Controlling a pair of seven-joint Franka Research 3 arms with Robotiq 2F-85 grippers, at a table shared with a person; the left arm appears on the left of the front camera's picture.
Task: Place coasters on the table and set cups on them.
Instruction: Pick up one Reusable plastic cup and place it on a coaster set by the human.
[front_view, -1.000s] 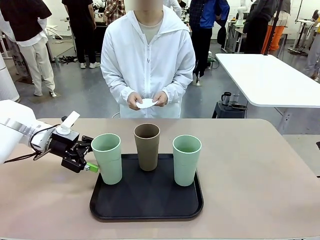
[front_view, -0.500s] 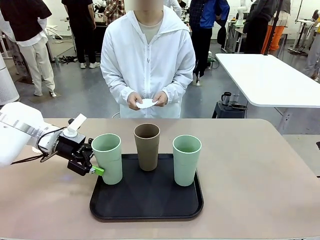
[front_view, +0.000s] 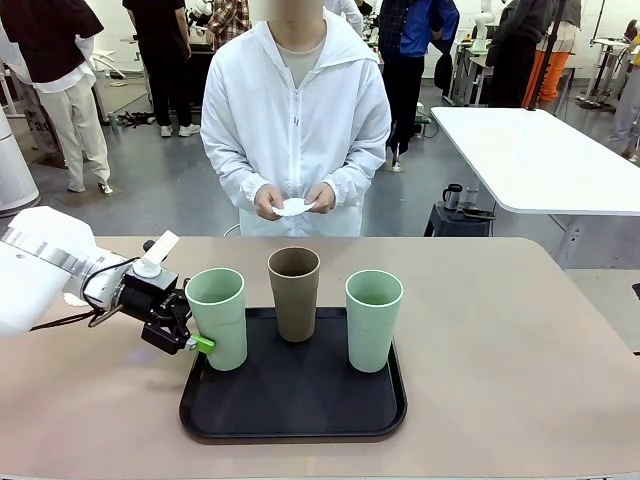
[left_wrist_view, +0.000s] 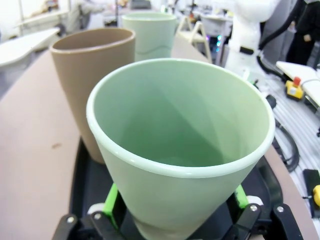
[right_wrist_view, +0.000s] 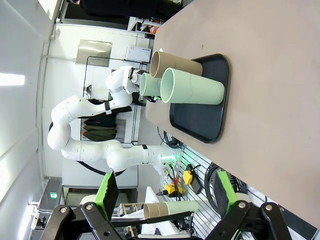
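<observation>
Mint cup (front_view: 217, 318) on the black tray (front_view: 300, 412) is standing between the pads (left_wrist_view: 111, 202) of the left claw (left_wrist_view: 175, 200), grip unconfirmed, while the right claw (right_wrist_view: 166, 176) is hanging open and empty.

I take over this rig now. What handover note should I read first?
Left gripper: jaws astride the left green cup on the tray; grip not clear.
Right gripper: open, empty, away from the tray.
Brown cup and right green cup stand on the tray too.
Coasters: in the person's hands, one on the table beside the left arm.
Done: one coaster on the table, no cup on it yet. To do: lay the other coasters, set all three cups on them.
</observation>
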